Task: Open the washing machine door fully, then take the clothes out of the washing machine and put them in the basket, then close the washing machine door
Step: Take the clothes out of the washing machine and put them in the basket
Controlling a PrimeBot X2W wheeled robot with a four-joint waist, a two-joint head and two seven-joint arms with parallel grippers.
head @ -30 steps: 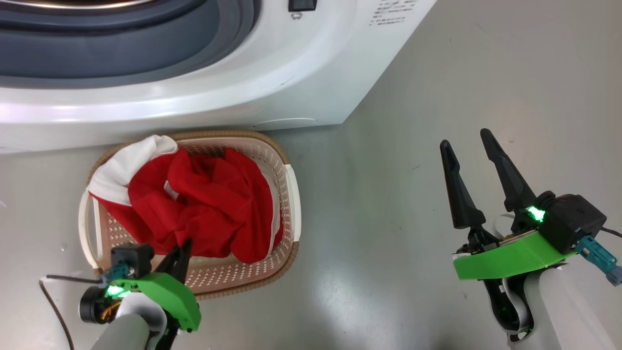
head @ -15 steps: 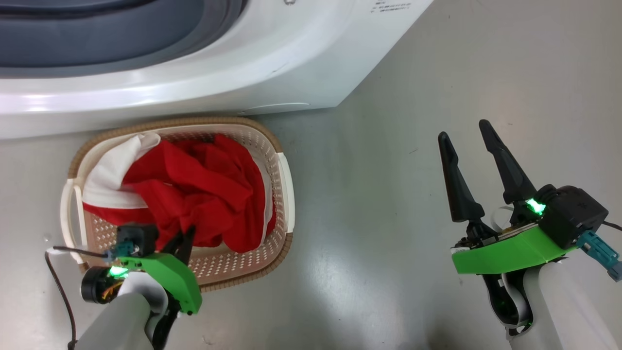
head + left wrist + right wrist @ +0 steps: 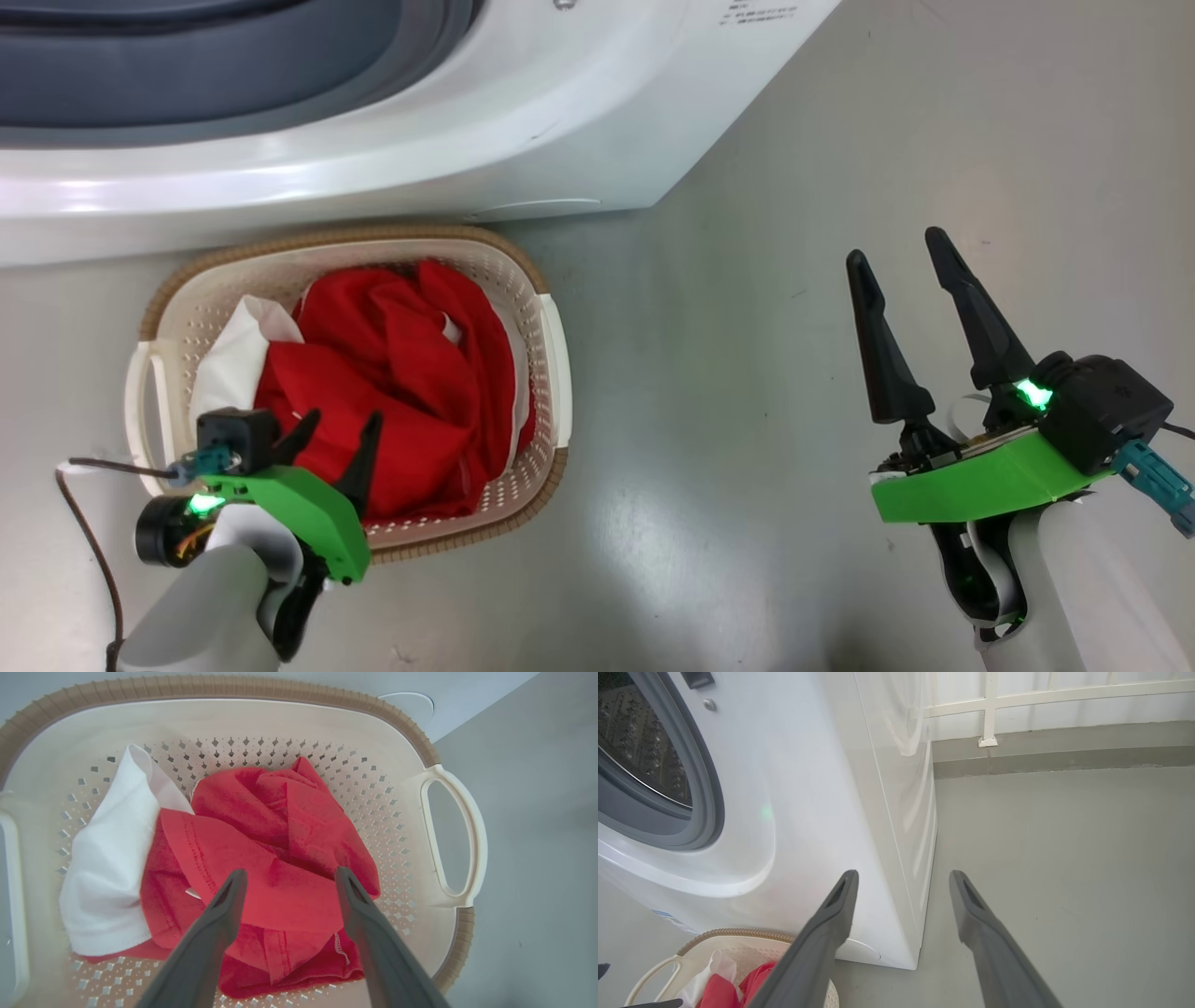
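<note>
The cream basket point(image 3: 553, 364) with a brown rim stands on the floor against the white washing machine point(image 3: 392, 159). Red clothes point(image 3: 411, 373) and a white cloth point(image 3: 233, 359) lie heaped inside it. My left gripper point(image 3: 342, 418) hangs open just above the heap, holding nothing. In the left wrist view its fingers point(image 3: 289, 871) straddle the red clothes point(image 3: 280, 821) beside the white cloth point(image 3: 107, 858). My right gripper point(image 3: 901, 252) stands open and empty over bare floor. The right wrist view point(image 3: 903, 875) faces the machine's corner point(image 3: 878, 812) and steel drum point(image 3: 635, 742). The washing machine door is out of view.
Grey floor point(image 3: 728, 420) stretches between the basket and my right arm. A dark cable point(image 3: 84, 523) trails from my left wrist. Beyond the machine, a wall with a white railing post point(image 3: 989, 714) bounds the floor.
My left gripper has opened and let go of the red clothes, which settled lower in the basket. The white cloth slid off the rim into the basket. The head camera tilted slightly.
</note>
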